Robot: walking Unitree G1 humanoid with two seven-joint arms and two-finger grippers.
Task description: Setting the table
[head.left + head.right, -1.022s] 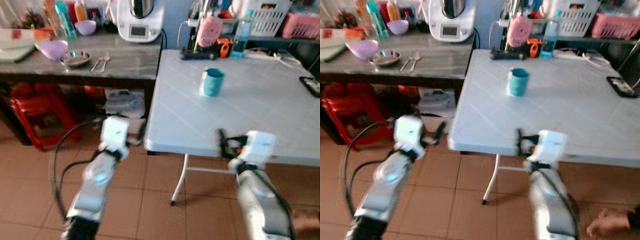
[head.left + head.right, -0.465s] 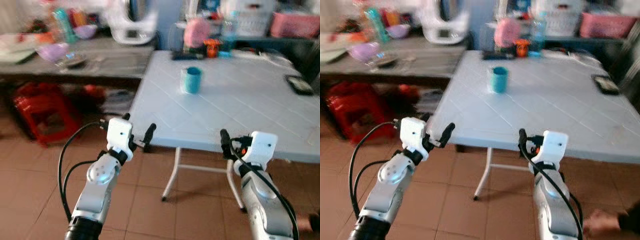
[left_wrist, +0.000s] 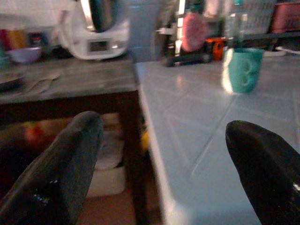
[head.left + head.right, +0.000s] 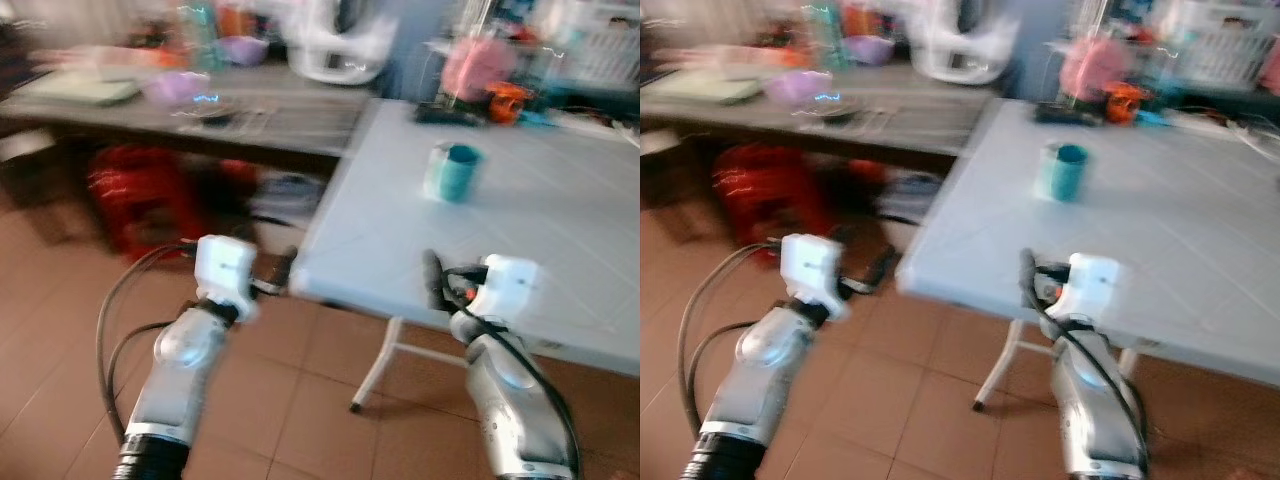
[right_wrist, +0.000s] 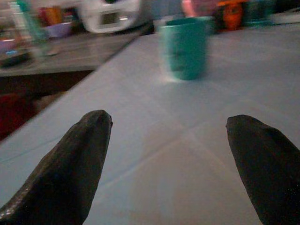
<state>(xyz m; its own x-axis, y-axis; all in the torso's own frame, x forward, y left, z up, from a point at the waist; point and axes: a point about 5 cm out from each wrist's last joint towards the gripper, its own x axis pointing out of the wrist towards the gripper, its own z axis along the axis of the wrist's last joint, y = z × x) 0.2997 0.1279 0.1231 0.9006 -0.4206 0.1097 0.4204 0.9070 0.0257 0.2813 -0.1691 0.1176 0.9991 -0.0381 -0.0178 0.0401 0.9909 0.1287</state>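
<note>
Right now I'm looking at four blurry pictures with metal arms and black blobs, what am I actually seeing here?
This is a two-armed robot. The two wide pictures come from cameras on its head, looking down at its silver arms. The other two come from cameras on its wrists; the black blobs are the fingers of each gripper. The left gripper is by the corner of the pale table, the right gripper at its near edge. Both are open and hold nothing. A teal cup stands on the table. A wooden counter holds bowls and an appliance.
</note>
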